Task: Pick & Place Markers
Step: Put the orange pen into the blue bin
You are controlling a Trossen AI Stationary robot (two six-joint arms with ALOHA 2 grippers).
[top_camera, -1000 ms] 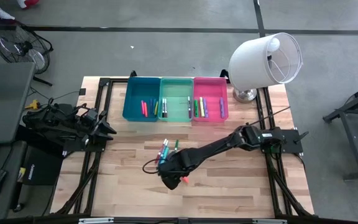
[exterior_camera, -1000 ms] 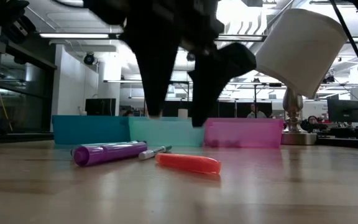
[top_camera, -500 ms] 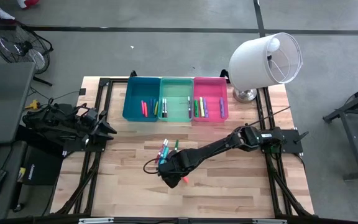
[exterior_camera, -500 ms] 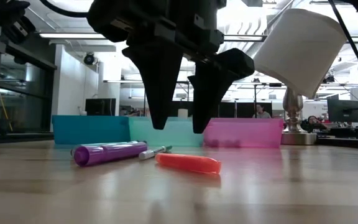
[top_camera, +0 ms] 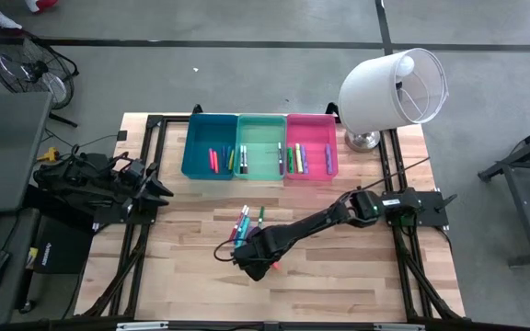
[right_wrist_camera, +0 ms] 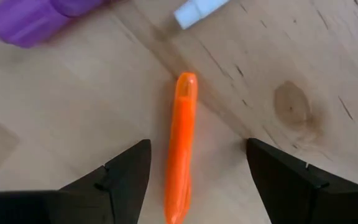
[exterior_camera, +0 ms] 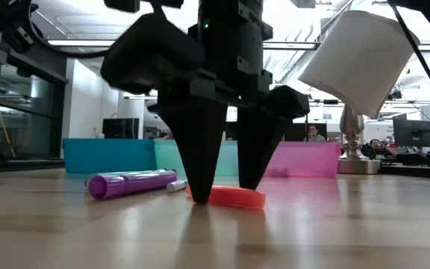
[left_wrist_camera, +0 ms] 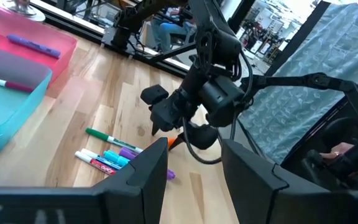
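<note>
The right tool point(exterior_camera: 226, 187) stands low over the wooden counter point(top_camera: 339, 276), its two dark fingers spread apart and pointing down on either side of an orange marker point(exterior_camera: 226, 196) that lies flat on the wood. In the right wrist view the orange marker point(right_wrist_camera: 180, 146) sits between the two fingertips point(right_wrist_camera: 126, 171) with clear wood on both sides, so nothing is gripped. From table height the tips seem to reach the wood or nearly so, though contact is hard to judge from that angle.

Just beside the orange marker lies a purple marker point(exterior_camera: 129, 183), and a thin marker with a white end point(exterior_camera: 176, 183) rests by it. From above, a small loose cluster of markers point(top_camera: 244, 221) in pink, teal and green lies just behind the right tool point(top_camera: 256, 265), toward the bins.

Three bins stand in a row at the far edge: a blue bin point(top_camera: 196, 129), a mint green bin point(top_camera: 260, 121) and a pink bin point(top_camera: 311, 121), each holding a few markers. A white lamp point(top_camera: 394, 87) stands beside the pink bin.

The left tool point(top_camera: 155, 190) waits at the left edge of the counter, well apart from the markers; its fingers point(left_wrist_camera: 148, 177) show a gap between them.
</note>
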